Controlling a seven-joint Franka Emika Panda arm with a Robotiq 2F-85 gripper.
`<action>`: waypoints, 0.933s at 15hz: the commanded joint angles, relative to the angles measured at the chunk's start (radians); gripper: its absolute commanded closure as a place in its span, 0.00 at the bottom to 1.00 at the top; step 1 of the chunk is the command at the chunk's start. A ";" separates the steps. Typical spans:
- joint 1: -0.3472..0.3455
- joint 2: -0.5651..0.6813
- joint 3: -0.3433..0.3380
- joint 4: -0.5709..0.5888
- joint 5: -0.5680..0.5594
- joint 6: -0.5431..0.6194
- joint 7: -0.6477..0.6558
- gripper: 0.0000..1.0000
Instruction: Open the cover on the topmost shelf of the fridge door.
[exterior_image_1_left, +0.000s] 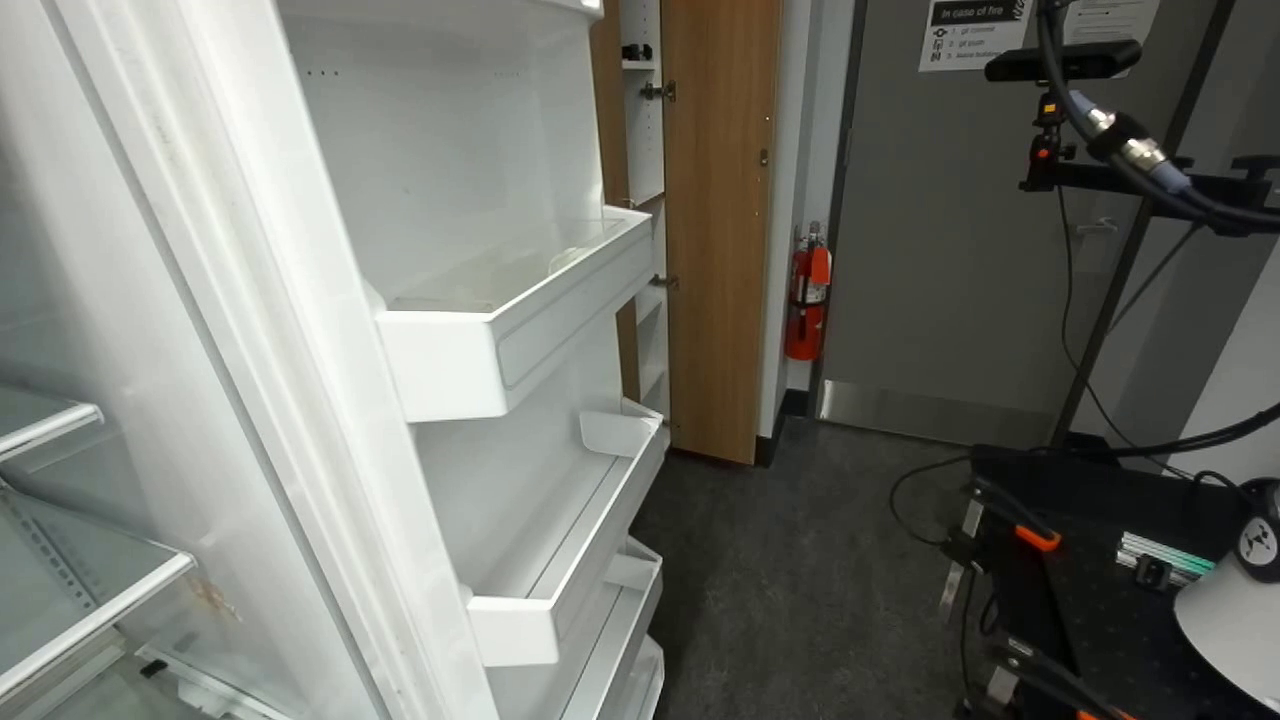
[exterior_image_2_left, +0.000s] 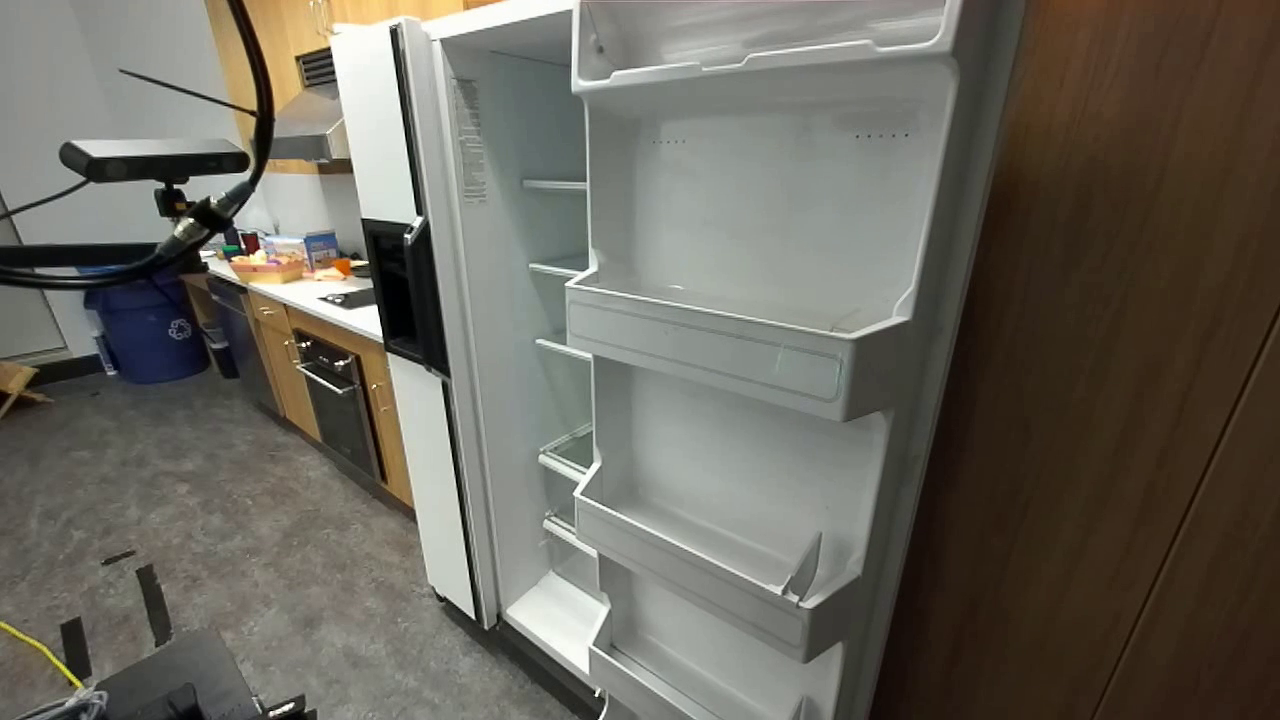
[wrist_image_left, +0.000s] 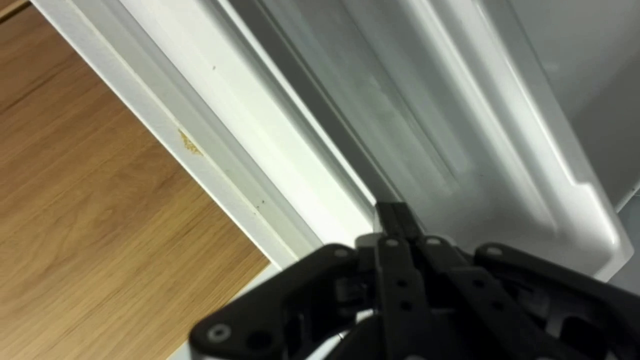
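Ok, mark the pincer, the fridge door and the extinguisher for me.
Pincer (wrist_image_left: 398, 218): wrist view, midway between its fingertips.
Fridge door (exterior_image_2_left: 765, 205): in an exterior view, bare inner panel.
Extinguisher (exterior_image_1_left: 804, 328): in an exterior view, lower red body.

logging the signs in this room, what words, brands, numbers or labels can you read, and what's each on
"In case of fire": notice on the grey door
"1. git commit": same notice, blurry
"2. git push": same notice, blurry
Recycling symbol: blue bin
Too small or blurred: notice's third line, second notice, fire extinguisher label, fridge wall label, blue box, round badge on the arm base
Fridge door: none seen
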 joint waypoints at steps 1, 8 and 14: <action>0.003 0.038 -0.004 0.056 0.025 0.017 0.016 1.00; -0.006 0.067 0.004 0.103 0.015 0.024 0.106 1.00; -0.007 0.069 0.012 0.150 0.003 -0.010 0.251 1.00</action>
